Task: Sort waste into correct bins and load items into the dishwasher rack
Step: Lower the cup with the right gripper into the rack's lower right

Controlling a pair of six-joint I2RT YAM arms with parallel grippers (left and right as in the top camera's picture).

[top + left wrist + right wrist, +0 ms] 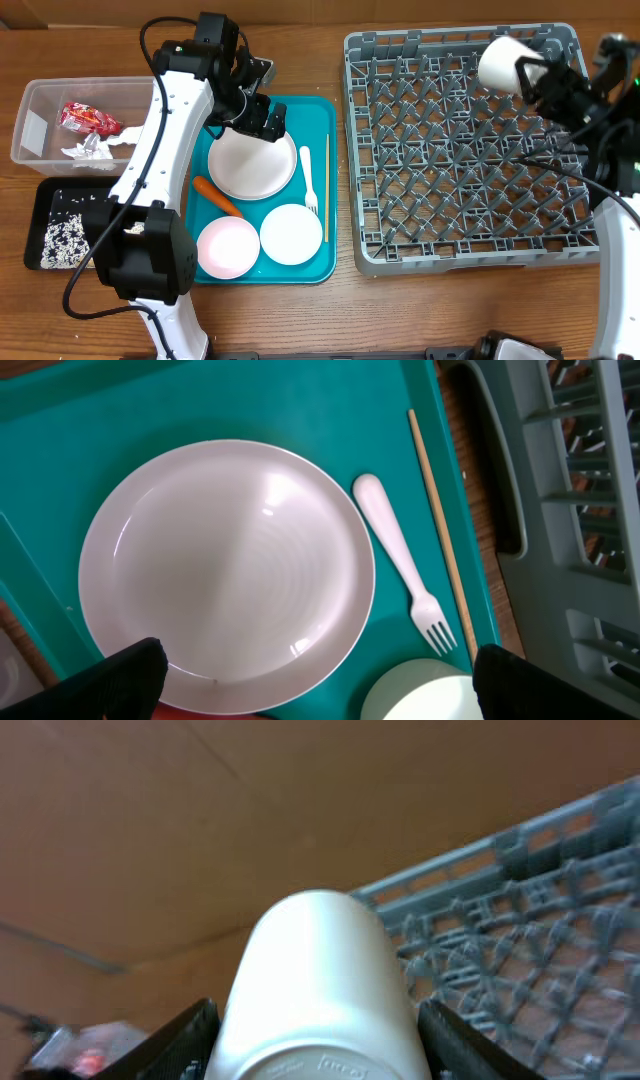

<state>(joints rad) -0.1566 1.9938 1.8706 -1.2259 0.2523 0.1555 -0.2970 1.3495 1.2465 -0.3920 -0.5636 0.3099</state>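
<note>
The small white cup (503, 62) hangs over the far right corner of the dishwasher rack (352, 150), gripped by the right gripper (320, 1040). Its fingers (180, 1042) press on both sides of the cup, which lies tilted, its bottom toward the wrist camera. To do this step well, I think the cup should be turned mouth down and lowered between the pegs before the jaws let go, so it cannot roll.

To the left of the rack, on the teal tray (320, 110), the left gripper (265, 120) hovers over the round plate (225, 565). Its fingers (130, 680) are spread wide and hold nothing. The plate lies flat, so probably it must be taken by the rim. The white fork (400, 575) and the chopstick (435, 530) lie between the plate and the rack, and could be knocked.
</note>
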